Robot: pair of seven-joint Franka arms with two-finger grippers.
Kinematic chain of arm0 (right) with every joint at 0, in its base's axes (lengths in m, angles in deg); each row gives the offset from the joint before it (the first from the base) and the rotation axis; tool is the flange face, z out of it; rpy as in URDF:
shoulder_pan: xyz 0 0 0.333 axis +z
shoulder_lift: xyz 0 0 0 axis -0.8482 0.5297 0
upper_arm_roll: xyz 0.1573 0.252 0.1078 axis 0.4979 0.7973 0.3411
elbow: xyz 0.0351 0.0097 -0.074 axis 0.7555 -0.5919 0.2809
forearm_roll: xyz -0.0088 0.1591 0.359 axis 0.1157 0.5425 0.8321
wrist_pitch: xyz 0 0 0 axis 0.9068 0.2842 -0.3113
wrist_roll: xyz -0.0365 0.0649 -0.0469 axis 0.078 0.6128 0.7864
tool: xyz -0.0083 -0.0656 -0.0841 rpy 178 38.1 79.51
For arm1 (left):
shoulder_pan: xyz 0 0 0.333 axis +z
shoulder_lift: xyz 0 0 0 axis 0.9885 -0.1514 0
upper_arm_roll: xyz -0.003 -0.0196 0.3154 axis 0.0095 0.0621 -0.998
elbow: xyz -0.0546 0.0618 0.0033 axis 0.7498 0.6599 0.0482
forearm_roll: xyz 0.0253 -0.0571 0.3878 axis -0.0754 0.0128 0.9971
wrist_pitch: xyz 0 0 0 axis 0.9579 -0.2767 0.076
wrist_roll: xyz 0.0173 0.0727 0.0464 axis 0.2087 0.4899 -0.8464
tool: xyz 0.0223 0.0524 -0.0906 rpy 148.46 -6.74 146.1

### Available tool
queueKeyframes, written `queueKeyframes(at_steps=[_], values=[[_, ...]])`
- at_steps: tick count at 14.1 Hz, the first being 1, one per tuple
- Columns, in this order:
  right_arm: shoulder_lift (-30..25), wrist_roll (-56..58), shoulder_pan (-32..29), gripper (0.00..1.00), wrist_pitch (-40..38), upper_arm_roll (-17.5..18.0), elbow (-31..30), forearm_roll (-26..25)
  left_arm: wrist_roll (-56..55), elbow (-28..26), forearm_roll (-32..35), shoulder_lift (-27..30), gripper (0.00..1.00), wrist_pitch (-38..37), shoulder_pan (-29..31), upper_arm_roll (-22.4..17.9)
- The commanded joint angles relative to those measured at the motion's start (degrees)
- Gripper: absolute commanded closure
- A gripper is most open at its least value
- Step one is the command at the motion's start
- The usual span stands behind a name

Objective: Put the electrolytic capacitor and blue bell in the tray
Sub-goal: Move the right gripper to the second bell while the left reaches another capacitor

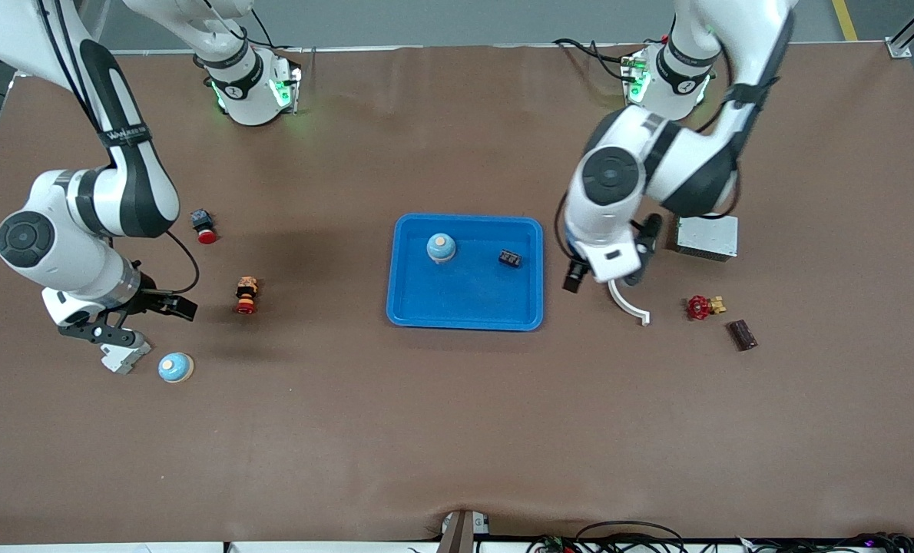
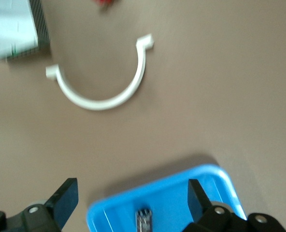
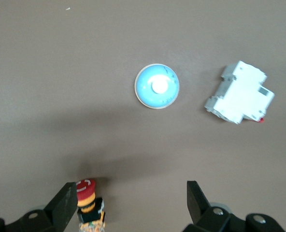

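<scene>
Black fingers of the left gripper (image 2: 131,200) stand wide apart and hold nothing; it hangs over the table just off the tray's rim at the left arm's end, with a white curved clip (image 1: 630,304) on the table under it. Inside the tray (image 1: 407,307) lie a blue bell (image 1: 441,247) and a small dark component (image 1: 510,259), which I take for the electrolytic capacitor, though it is too small to be sure. The two sit apart, the bell toward the right arm's end of the tray.

The right gripper (image 3: 128,203) is spread wide as well and empty, over bare table between a red-capped push button (image 1: 246,295) and a second blue bell (image 1: 175,368). A white breaker block (image 1: 124,356) lies just beside that bell, toward the right arm's end of the table.

Judging from how things lie, both named parts already seem to be in the tray, so the placing looks done or nearly so. The step in hand looks like the release after the drop. If the bell outside the tray also counts, the right arm would need to centre over its dome and come down clear of the breaker.

Elsewhere lie a grey metal box (image 1: 706,236), a red valve (image 1: 703,307), a dark brown block (image 1: 742,335) and another red button (image 1: 204,225).
</scene>
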Motion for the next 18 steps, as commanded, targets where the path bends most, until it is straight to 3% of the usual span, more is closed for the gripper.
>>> queueKeyframes(at_steps=[1, 6, 11, 14, 18], values=[[3.6, 3.94, -2.55, 0.0, 0.12, 1.14, 3.77, 2.69, 7.33, -1.98, 5.89, 0.58, 0.0, -0.79, 4.46, 0.57], [8.0, 6.23, -3.87, 0.0, 2.93, 1.14, 7.37, 3.05, 29.64, -4.01, 9.08, -0.38, 0.0, 0.43, 13.26, 0.66], [13.44, 8.16, -5.62, 0.0, 3.29, 1.14, 12.64, 3.05, 47.48, -11.03, 12.69, -1.17, 0.0, 15.0, 23.97, 0.84], [16.78, 8.52, -6.07, 0.0, 4.86, 1.05, 15.37, 2.96, 49.79, -14.98, 13.82, -3.37, 0.0, 25.28, 26.53, 0.66], [19.52, 8.34, -6.16, 0.0, 7.68, 1.05, 16.87, 3.05, 51.38, -15.26, 21.38, -7.84, 0.0, 32.94, 31.89, 0.75]])
